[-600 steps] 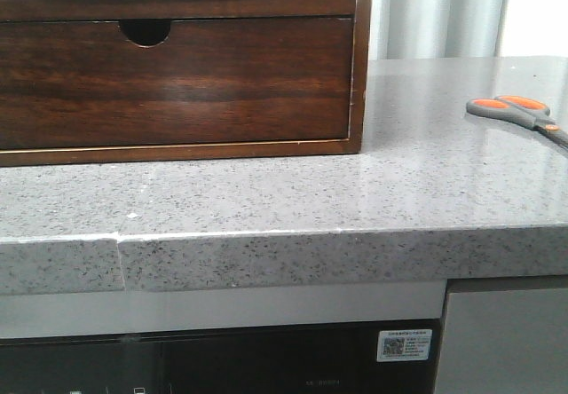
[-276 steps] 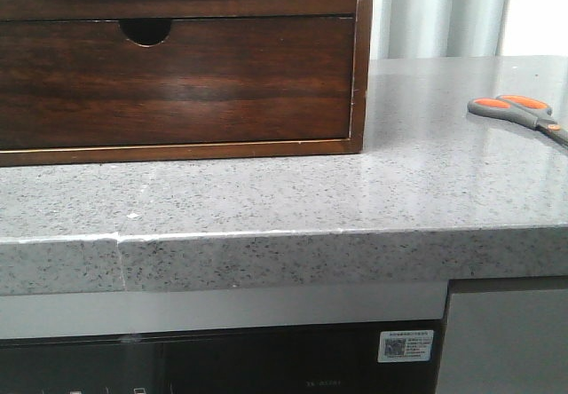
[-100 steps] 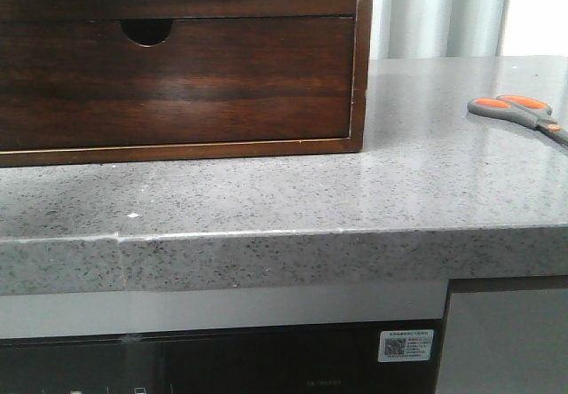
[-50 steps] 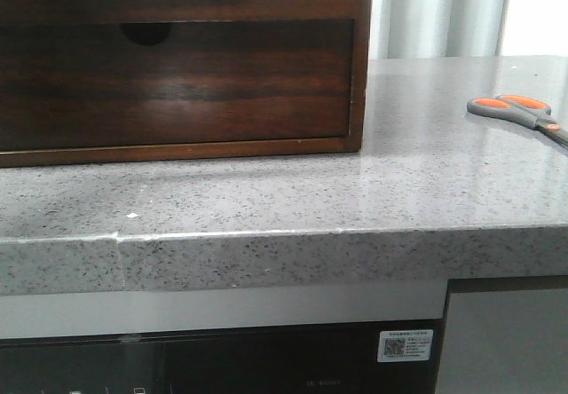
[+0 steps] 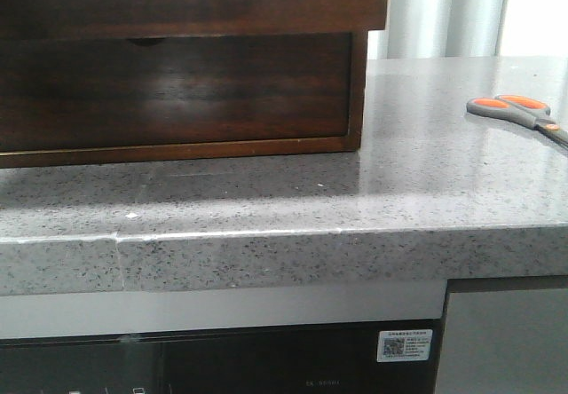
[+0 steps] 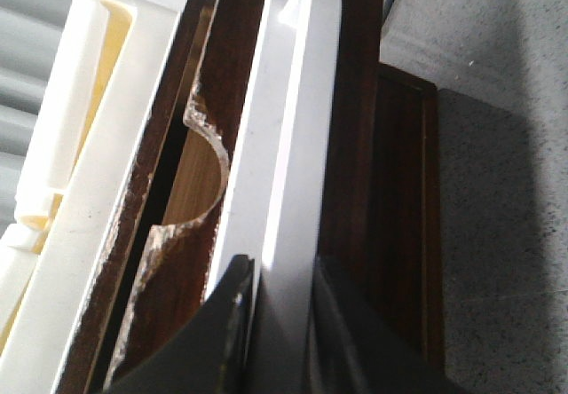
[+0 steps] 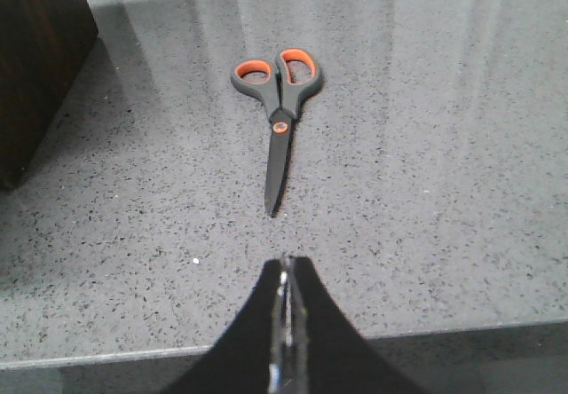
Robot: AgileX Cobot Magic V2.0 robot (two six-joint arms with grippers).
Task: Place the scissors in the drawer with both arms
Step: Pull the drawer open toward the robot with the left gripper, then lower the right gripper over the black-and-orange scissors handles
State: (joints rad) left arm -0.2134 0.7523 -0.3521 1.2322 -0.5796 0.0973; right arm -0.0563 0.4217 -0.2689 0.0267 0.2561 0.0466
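Black fingers of the left claw (image 6: 271,323) are clamped on the whitish front wall of the drawer (image 6: 288,137), one finger on each side of it; the grip looks firm and centred on the wall's edge. Around it the left wrist view shows the dark wooden cabinet (image 6: 390,199) and the lower front with its half-round notch; in the front view the drawer front (image 5: 195,3) stands out past the cabinet's right side and throws shadow over the notched drawer below. I judge the step in hand is pulling the drawer open; to do it well the left arm should draw straight toward the near edge of the desk (image 5: 293,208), without twisting, so the drawer does not jam or drag the cabinet, and should stop once the opening is wide enough. The right claw (image 7: 286,314) is pressed closed on nothing, above the desk, with the scissors (image 7: 277,110) lying flat just beyond its tips, blades pointing toward it; they lie far right on the desk, well apart from the cabinet.
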